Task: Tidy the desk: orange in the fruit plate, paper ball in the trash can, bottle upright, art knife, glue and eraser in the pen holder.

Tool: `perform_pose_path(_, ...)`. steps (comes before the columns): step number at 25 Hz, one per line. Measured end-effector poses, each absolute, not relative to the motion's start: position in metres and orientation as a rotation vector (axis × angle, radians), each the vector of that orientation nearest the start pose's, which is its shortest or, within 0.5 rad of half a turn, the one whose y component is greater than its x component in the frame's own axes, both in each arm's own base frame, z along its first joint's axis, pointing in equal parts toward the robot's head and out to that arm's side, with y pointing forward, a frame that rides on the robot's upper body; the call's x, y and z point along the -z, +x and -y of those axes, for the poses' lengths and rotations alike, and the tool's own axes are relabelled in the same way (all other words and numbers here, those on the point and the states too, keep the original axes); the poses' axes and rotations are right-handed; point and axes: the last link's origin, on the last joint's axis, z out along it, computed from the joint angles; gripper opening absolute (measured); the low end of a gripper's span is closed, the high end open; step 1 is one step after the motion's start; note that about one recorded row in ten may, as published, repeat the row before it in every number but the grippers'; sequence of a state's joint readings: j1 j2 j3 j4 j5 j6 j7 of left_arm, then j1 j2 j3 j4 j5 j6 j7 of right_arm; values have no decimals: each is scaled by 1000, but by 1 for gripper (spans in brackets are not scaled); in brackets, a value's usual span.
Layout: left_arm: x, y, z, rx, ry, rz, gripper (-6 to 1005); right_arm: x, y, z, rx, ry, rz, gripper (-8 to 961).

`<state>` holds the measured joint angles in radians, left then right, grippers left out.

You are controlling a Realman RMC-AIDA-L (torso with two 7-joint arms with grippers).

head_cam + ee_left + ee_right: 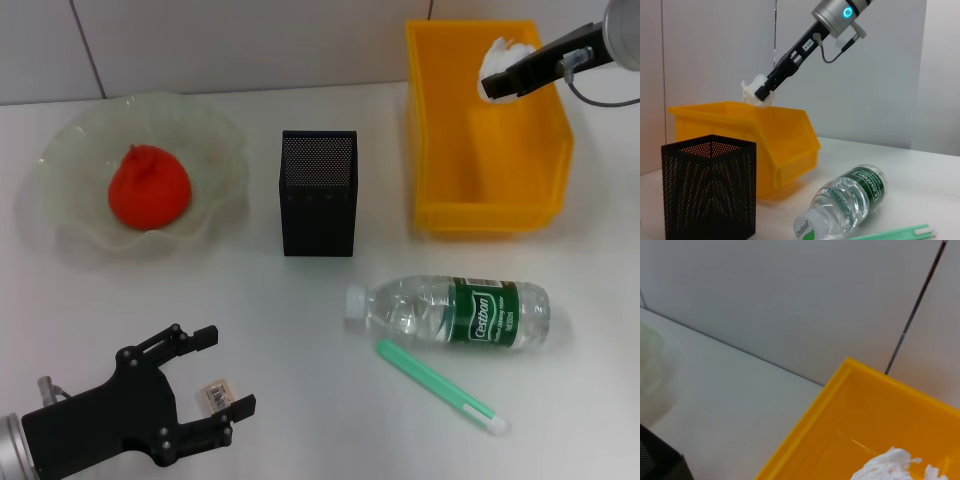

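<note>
Paper ball (503, 52) in right hand (497, 82).

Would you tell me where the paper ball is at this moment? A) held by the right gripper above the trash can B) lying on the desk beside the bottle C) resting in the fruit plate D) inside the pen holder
A: the right gripper holds the paper ball above the open trash can.

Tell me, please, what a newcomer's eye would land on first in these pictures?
Probably the bright yellow trash can at the desk's far right, with the right tool holding the paper ball over it. Next, the orange in the fruit plate at far left. The left tool sits open above the eraser at the near edge.
</note>
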<state>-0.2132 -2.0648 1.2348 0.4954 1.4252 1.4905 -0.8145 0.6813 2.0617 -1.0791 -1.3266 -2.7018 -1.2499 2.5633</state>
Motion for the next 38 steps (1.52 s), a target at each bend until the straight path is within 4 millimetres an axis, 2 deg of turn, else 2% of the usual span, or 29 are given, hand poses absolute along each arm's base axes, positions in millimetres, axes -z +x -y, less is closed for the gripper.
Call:
perform_pose_path(5, 51, -302, -233, 826, -2656, 324, 852, -77, 185, -431, 108, -2176, -894, 416)
perform_pose_path(7, 51, -302, -233, 825, -2655, 325, 852, -77, 184, -431, 108, -2180, -888, 609)
perform_pose_path(13, 51, -302, -233, 825, -2655, 325, 852, -78, 178, -429, 75, -2192, -873, 735)
perform_pose_path(18, 51, -302, -232, 827, -2656, 326, 851, -82, 167, -422, -53, -2231, -853, 840)
perform_pose_path(38, 51, -303, -231, 828, -2655, 330, 850, -83, 167, -418, -58, -2238, -843, 848)
